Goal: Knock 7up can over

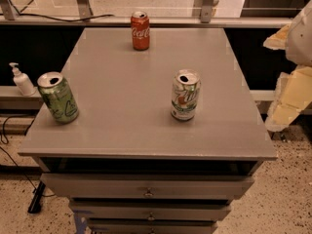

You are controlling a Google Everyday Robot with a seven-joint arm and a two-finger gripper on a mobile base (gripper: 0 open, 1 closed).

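Note:
The 7up can (185, 95) stands upright on the grey table top (122, 96), right of centre, with its tab hole open. It has a white body, a green lower band and a red-and-green logo. My gripper (269, 84) is at the right edge of the view, off the table's right side and level with the can. Its two cream fingers (290, 101) stand apart with nothing between them. It is well clear of the can.
A green can (58, 97) stands near the table's left edge. A red Coca-Cola can (140, 30) stands at the back. A white pump bottle (21, 79) sits on a shelf left of the table. Drawers (148, 189) lie below the top.

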